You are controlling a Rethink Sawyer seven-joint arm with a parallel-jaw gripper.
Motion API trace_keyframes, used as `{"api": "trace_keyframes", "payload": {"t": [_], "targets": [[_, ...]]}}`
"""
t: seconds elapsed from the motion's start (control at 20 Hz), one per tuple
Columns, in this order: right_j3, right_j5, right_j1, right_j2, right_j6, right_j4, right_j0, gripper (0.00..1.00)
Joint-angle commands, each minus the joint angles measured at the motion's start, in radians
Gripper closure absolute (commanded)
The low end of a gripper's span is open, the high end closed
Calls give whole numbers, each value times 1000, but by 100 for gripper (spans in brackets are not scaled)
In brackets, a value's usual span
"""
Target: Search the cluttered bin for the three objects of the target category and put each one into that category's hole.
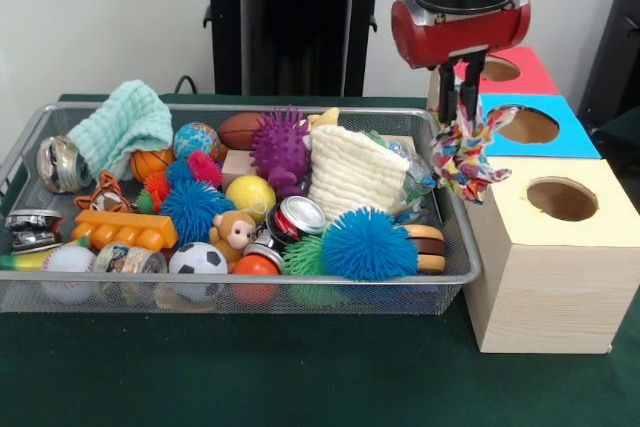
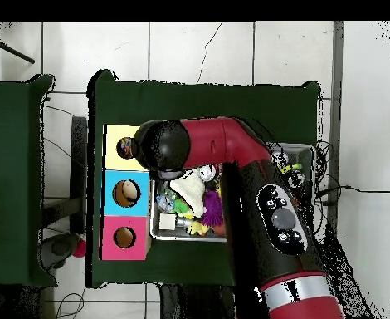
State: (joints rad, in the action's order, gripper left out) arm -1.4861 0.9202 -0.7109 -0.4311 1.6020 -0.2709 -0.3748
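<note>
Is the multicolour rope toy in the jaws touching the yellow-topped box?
Cannot tell. In the front view the rope toy, held by the gripper, overlaps the box edge at its lower tip; the overhead view hides it under the arm.

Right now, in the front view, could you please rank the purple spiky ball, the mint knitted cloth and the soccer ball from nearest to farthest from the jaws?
1. Purple spiky ball, mid-bin, closest to the gripper.
2. Soccer ball, at the bin's front rim.
3. Mint knitted cloth, far corner opposite the gripper.

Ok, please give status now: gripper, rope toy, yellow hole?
Gripper shut on multicolour rope toy, lifted between wire bin and boxes. Yellow hole is open, toy not yet over it. Nothing in the way.
</note>
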Motion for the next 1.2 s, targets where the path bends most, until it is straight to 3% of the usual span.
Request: {"api": "trace_keyframes", "payload": {"t": [0.05, 0.45, 1.2], "targets": [[-22, -1, 19, 77, 235, 35, 18, 100], [-95, -78, -7, 118, 316, 109, 73, 100], [-165, -179, -12, 198, 346, 247, 161, 100]]}}
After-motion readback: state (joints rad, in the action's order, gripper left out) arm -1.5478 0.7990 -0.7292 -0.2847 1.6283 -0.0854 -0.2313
